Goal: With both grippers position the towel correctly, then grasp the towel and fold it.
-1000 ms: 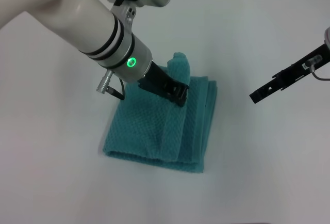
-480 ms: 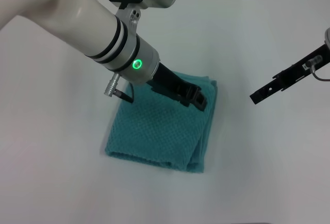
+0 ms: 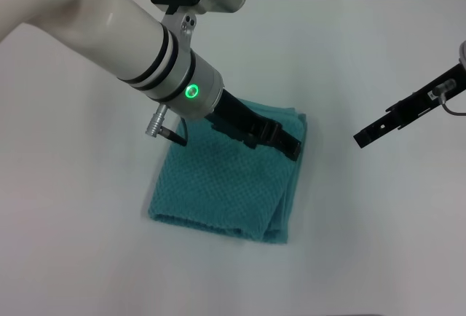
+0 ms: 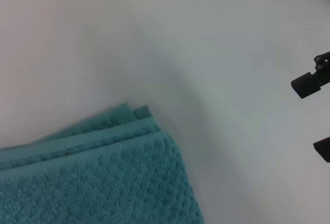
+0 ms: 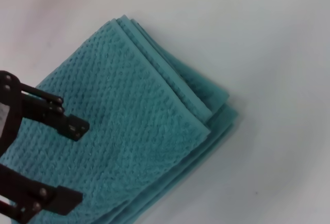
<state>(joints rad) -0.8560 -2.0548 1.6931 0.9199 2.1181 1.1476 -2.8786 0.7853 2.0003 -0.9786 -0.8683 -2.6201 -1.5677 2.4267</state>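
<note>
Over the folded towel [image 3: 226, 185], the left pincer [image 3: 290, 143] gapes empty; right pincer [image 3: 362, 139] hovers apart, spread.

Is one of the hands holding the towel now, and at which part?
Nothing is held. The left hand is open above the towel; the right hand is away from it.

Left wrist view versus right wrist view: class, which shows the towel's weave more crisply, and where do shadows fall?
Right wrist view: the towel weave is crisp, with a soft shadow beside its layered edge. Left wrist view: the weave is softer, and a broad dim shadow crosses the table.
</note>
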